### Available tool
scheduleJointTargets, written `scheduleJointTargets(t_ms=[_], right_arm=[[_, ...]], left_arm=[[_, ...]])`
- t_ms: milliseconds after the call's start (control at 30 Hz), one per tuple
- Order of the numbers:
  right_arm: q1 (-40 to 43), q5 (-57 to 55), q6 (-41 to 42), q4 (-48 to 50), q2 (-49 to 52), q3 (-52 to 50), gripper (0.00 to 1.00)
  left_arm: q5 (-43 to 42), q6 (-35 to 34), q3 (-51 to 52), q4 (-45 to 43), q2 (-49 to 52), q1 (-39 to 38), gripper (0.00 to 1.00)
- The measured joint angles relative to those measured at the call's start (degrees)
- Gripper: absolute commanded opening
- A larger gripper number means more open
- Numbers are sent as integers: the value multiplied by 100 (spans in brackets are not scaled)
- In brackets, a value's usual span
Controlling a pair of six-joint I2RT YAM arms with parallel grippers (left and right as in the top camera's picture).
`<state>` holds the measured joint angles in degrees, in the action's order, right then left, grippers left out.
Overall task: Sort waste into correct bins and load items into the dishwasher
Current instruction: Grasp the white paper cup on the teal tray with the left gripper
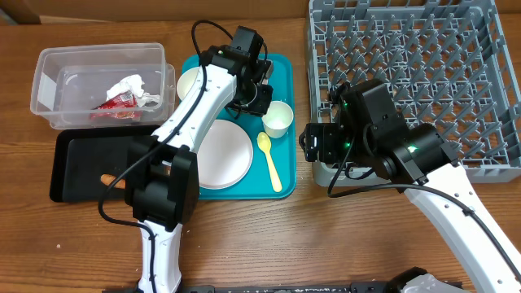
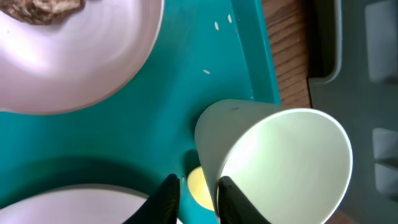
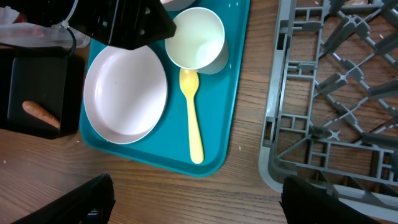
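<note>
White cup (image 1: 278, 119) on the tray (image 1: 281, 69) overhead, right at the tips of the left end effector (image 1: 262, 98), the nearer of the two. Left wrist: jaws narrow, astride the cup's near wall, mouth opening ahead-right; firm pinch not confirmable. Right wrist: right end effector (image 3: 196, 186) spread wide, empty, cup far ahead.

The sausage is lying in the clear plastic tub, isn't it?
No. The sausage lies in the black tray, not the clear tub; the tub holds a red wrapper and crumpled paper. The overhead view shows it.
</note>
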<state>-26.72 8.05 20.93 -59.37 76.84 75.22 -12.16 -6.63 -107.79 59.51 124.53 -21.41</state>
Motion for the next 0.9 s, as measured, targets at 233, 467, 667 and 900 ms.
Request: scheduleJointTargets(t_ms=[233, 467, 667, 900], right_arm=[[0, 2, 4, 0, 0, 0, 88], [0, 4, 4, 2, 0, 0, 88], [0, 4, 4, 72, 0, 0, 93], [0, 273, -203, 758, 0, 0, 96]], left_arm=[[42, 2, 192, 0, 4, 0, 7], [81, -46, 201, -107, 26, 0, 4], [-348, -199, -96, 684, 66, 83, 4], [-2124, 229, -1617, 1989, 138, 743, 4]])
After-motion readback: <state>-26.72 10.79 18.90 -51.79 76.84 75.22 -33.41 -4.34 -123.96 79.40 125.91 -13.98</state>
